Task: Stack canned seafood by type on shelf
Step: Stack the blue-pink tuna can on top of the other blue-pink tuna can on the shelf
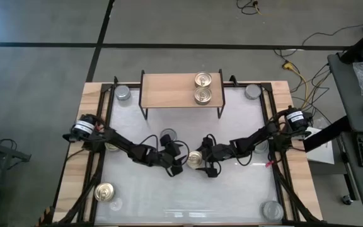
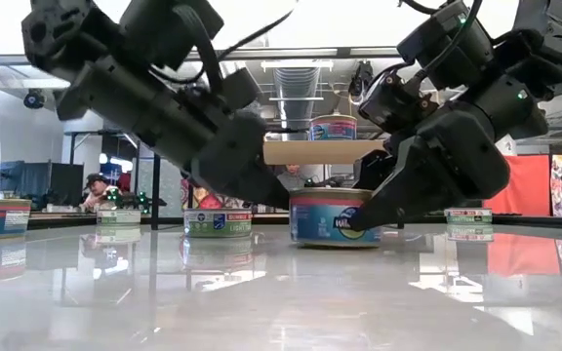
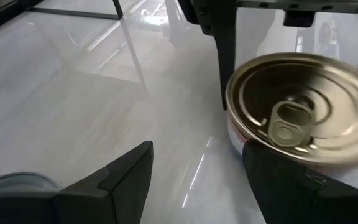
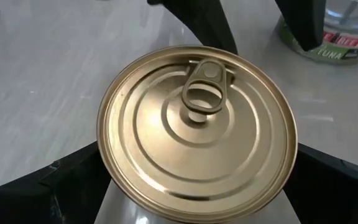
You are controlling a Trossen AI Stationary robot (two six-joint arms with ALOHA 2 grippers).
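Item: gold-lidded round tin point(image 4: 197, 130) between my right gripper's point(image 1: 201, 162) spread fingers, not yet clamped. Left gripper point(image 1: 174, 165) open, empty, close alongside. Risk: collision, I judge.

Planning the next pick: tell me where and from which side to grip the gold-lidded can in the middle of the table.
Grip the gold-lidded can across its short round side wall, coming down from above with a finger on each opposite side. It stands upright and flat on the table, lid up. The right gripper already straddles it, while the left gripper is close beside it, so lift carefully.
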